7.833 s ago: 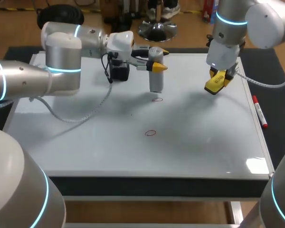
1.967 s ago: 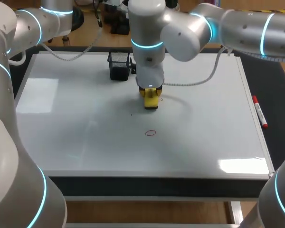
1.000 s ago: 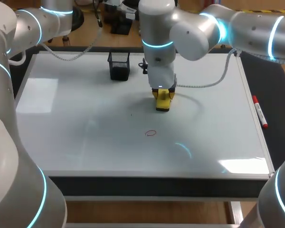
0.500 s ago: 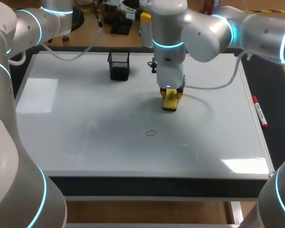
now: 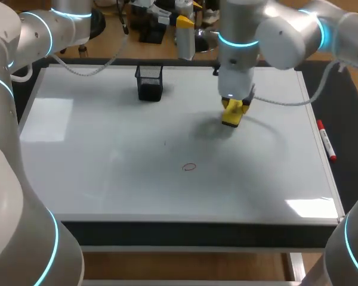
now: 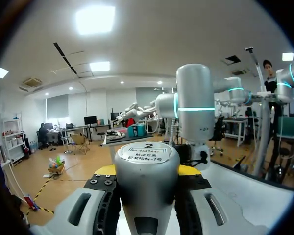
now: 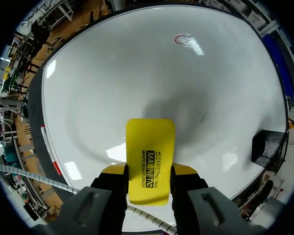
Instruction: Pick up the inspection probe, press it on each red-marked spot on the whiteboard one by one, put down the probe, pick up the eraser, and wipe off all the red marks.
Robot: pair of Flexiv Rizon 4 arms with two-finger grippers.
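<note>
We see black letters on the eraser (image 7: 150, 166), and a round white label (image 6: 147, 152) with a number and small signs on the probe (image 6: 147, 191).

bright overhead lighting glares on the whiteboard (image 5: 107, 179); soft shadows, edges perhaps blurred.

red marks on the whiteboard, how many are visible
1: a red circle near the middle of the whiteboard, apart from the eraser in the right end effector. The eraser may hide another.
</note>
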